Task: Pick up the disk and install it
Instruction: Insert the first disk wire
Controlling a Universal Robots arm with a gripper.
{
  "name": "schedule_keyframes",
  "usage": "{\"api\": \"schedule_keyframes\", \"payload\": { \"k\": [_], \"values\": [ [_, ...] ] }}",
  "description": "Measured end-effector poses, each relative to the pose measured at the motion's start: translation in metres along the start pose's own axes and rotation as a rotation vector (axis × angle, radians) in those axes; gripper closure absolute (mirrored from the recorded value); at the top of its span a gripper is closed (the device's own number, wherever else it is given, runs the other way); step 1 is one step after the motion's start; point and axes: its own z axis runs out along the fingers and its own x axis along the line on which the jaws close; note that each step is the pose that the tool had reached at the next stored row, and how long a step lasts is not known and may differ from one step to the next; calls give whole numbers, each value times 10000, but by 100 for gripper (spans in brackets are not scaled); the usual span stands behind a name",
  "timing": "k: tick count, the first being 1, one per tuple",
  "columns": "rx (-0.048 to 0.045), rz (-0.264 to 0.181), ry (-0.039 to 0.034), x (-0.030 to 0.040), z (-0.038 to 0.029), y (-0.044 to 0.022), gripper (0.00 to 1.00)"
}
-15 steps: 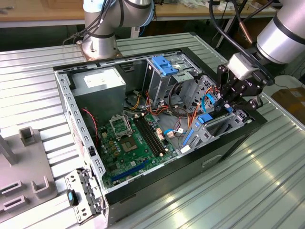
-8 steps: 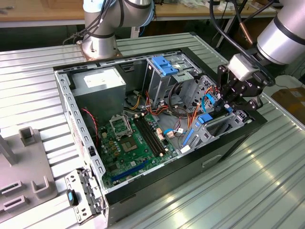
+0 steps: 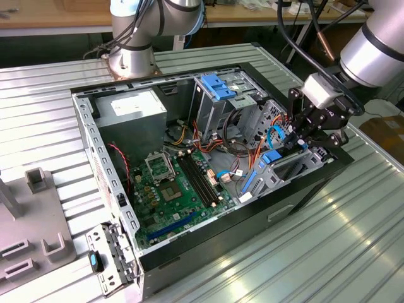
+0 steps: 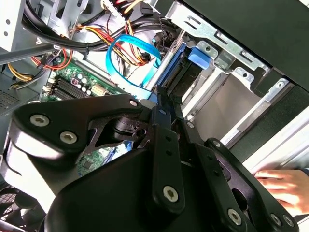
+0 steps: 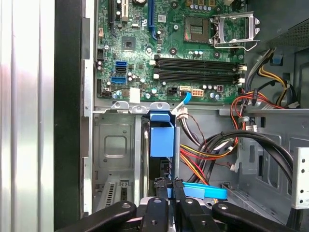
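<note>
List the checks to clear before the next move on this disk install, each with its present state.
1. The gripper is at the drive bay: ok.
2. The disk stands on edge inside the bay: ok.
3. The disk is fully seated: cannot tell.
4. The gripper's hold on the disk: cannot tell.
5. The blue flat cable is clear of the disk: cannot tell; it lies right beside the gripper.
6. People are clear: not ok; a hand rests by the case in the second wrist view.

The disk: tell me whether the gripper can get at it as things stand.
Probably yes: the gripper looks closed on the edge of the disk, which stands on edge in the drive bay. The coloured cables lie beside it, not between the two.
</note>
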Motion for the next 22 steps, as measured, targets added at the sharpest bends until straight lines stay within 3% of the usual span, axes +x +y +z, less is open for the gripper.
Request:
{"api": "schedule_keyframes", "payload": {
  "k": [16,22],
  "values": [
    [0,-1,-2,-3,31,0,84],
    [0,-2,-6,-7,7,0,84]
  ]
}}
